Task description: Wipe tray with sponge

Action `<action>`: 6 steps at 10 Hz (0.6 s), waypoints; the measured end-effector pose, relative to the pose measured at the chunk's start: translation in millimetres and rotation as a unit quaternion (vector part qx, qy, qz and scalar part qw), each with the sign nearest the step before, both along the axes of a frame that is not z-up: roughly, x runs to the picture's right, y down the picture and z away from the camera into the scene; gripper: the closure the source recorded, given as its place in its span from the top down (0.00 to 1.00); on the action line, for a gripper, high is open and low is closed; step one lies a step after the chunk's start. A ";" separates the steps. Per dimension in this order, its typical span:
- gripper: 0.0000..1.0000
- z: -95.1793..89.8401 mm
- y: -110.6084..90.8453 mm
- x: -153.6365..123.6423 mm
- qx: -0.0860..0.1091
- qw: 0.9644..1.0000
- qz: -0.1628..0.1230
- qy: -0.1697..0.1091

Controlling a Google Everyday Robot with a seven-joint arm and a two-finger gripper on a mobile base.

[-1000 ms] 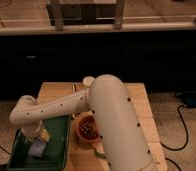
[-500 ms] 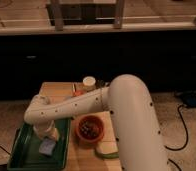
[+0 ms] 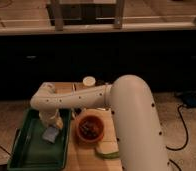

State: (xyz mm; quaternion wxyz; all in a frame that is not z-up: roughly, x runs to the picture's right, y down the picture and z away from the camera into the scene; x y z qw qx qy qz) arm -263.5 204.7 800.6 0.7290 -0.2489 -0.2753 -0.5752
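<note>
A round orange bowl (image 3: 88, 127) stands on a light wooden table (image 3: 76, 159), holding something dark and reddish. The gripper (image 3: 51, 123) hangs just to the left of this bowl. A green elongated vegetable (image 3: 108, 153) lies on the tabletop near the bowl, on its near side. A small white cylindrical container (image 3: 89, 81) stands at the table's far edge. On the speckled floor to the right, a thin black cable (image 3: 183, 131) curves towards a dark blue object (image 3: 191, 98).
</note>
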 end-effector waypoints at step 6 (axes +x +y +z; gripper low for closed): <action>0.01 -36.9 57.4 -66.4 -0.014 0.994 -0.072 -0.081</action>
